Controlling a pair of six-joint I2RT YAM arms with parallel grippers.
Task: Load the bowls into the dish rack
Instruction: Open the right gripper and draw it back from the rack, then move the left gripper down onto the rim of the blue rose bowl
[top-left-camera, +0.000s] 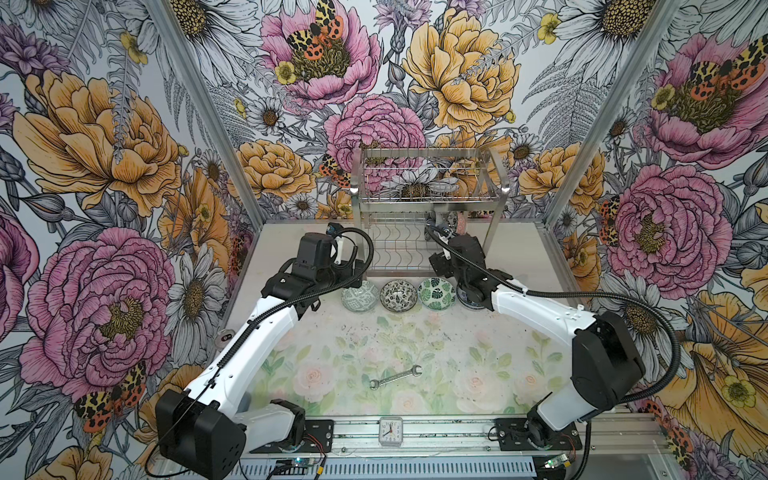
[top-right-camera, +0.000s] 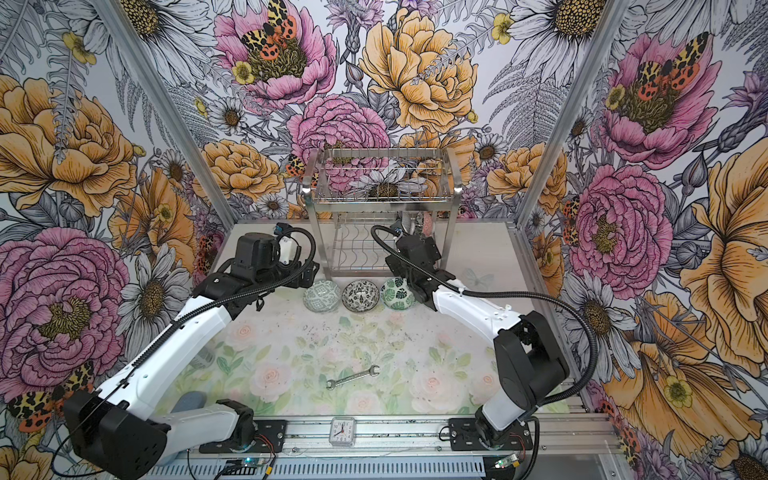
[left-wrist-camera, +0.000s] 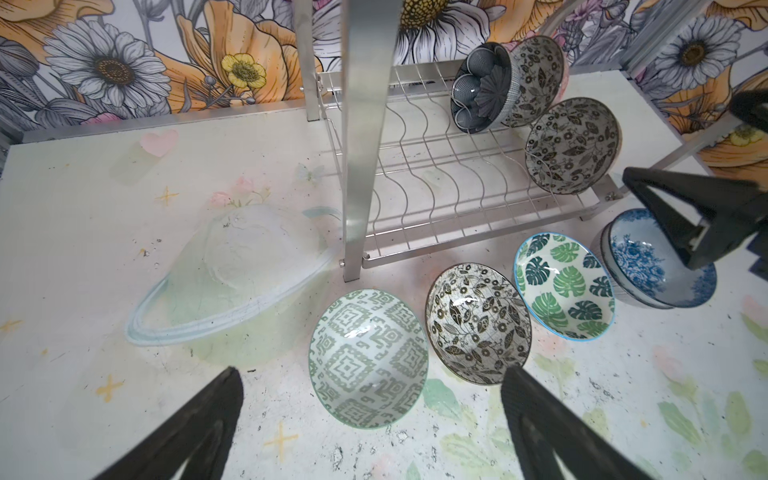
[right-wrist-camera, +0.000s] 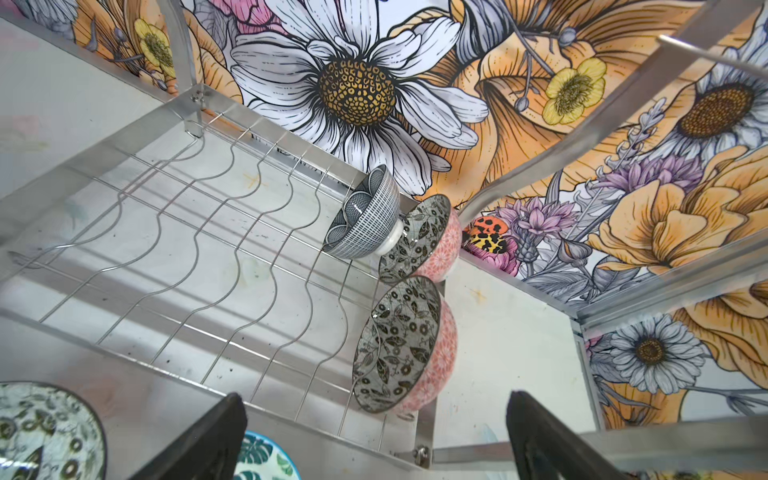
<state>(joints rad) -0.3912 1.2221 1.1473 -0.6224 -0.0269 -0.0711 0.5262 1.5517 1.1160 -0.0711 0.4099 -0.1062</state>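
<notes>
Three patterned ceramic bowls are set on edge at the right end of the lower shelf of the shiny steel wire dish rack. Four round bowls wait in a row on the painted table, just in front of the rack. The left gripper and the right gripper are spread wide and hold nothing. Next, the green-patterned bowl, which seems to lie below the left gripper, should be taken by its rim. No brand is legible. The numerals on the small white clock are hardly readable.

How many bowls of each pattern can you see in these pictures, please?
Black-and-white floral bowls: 3
Dark petal bowl: 1
Green geometric bowl: 1
Green leaf bowl: 1
Blue floral bowl: 1
Total in view: 7
</notes>
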